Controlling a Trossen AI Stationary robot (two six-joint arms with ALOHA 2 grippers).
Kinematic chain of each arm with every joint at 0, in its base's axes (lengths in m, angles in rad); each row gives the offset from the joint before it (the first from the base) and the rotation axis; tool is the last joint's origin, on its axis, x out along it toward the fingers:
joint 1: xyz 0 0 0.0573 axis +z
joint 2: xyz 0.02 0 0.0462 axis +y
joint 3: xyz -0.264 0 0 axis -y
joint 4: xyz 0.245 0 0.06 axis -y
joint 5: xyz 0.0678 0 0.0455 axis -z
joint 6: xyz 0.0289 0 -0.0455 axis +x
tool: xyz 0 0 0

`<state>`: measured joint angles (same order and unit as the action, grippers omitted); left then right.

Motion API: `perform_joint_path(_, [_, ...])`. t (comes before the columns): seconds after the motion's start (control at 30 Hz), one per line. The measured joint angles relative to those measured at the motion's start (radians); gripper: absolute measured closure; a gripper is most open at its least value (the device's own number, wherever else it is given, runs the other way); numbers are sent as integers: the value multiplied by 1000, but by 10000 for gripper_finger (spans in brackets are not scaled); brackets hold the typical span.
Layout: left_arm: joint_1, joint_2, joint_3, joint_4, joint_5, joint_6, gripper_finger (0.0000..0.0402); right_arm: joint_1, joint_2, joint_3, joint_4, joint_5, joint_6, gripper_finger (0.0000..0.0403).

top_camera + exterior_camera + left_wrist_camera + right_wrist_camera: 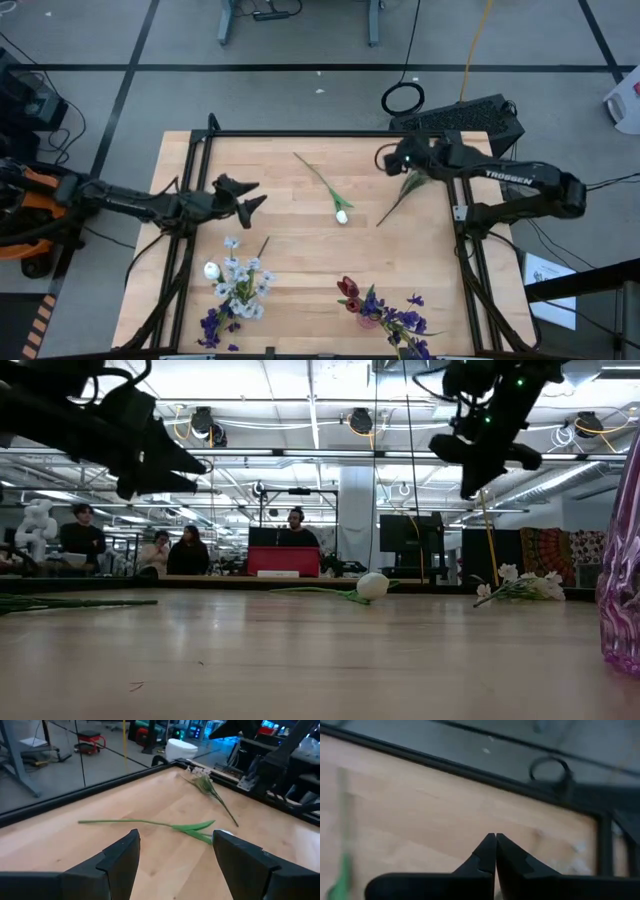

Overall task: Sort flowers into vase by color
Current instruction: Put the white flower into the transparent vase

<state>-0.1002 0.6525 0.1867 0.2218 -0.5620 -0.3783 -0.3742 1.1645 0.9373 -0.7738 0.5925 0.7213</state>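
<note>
Nearest the front edge of the wooden table (300,270), two bunches of flowers are seen from above: a white and pale-blue cluster with purple sprigs (236,290) on the left, and dark red tulips with purple sprigs (380,308) on the right. In the low view, a purple glass vase (625,595) is cut off at the right edge.

Farther back, a white tulip (341,214) is laid flat at the middle of the table, its green stem stretched toward the far edge. A white blossom sprig (408,188) is laid just right of it, its head toward the far right corner.

The left arm is stretched in level from the left side. The left gripper (252,195) is held above the wood, well left of the tulip, with its jaws spread wide and nothing between them.

The right arm is bent in from the right edge. The right gripper (385,158) is raised near the far right corner, above the sprig's head, with its fingers (487,851) pressed together on nothing.
</note>
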Motion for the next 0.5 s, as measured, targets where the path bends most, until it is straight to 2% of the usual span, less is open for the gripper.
perform_joint_path(0.17, [74,0,0,21,81,1,147,-101,0,-16,-145,-60,84,374])
perform_joint_path(0.27, [113,0,0,70,225,37,147,-125,0,-39,-228,-124,161,354])
perform_joint_path(0.37, [146,0,0,98,341,75,147,-127,0,-67,-250,-137,235,334])
perform_joint_path(0.5, [178,0,0,108,353,135,147,-126,0,-86,-249,-175,334,314])
